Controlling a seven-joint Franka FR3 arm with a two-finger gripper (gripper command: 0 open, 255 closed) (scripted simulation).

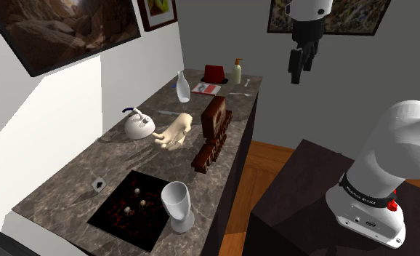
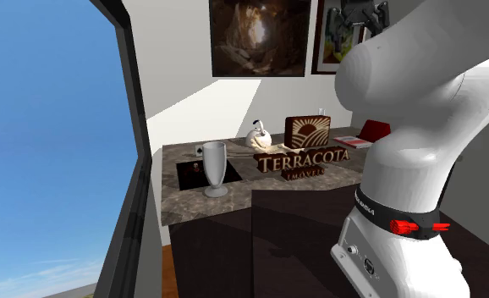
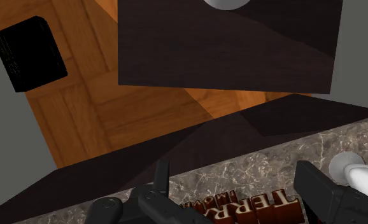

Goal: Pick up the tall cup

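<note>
We find the tall cup (image 1: 176, 204), a pale grey-white goblet on a flared foot, standing upright near one end of the dark veined stone counter (image 1: 63, 190). In the shoulder view it sits at three o'clock of a black square panel (image 1: 121, 214) set into the countertop, just beside that panel's edge. At one o'clock of the cup, further along the counter, we see a brown carved block sign (image 1: 212, 134). In the second exterior view this sign reads TERRACOTA and lies at three o'clock of the cup.

At nine o'clock of the sign in the shoulder view rests a cream hand-shaped figure (image 1: 174, 131), with a white rounded kettle (image 1: 137, 126) at nine o'clock of that. At the counter's far end stand a slender white vase (image 1: 182, 87), a red box (image 1: 214, 72) and a pale pump bottle (image 1: 237, 70).

The all-black two-finger gripper (image 1: 301, 64) hangs high toward two o'clock of the shoulder view, well above the counter and well apart from the cup. Its claw is released. In the wrist view the two black fingers (image 3: 318, 189) stand apart, grasping nothing, with the counter's edge and the sign's lettering showing between them. The dark box stand (image 1: 296, 211) sits at five o'clock of the shoulder view.
</note>
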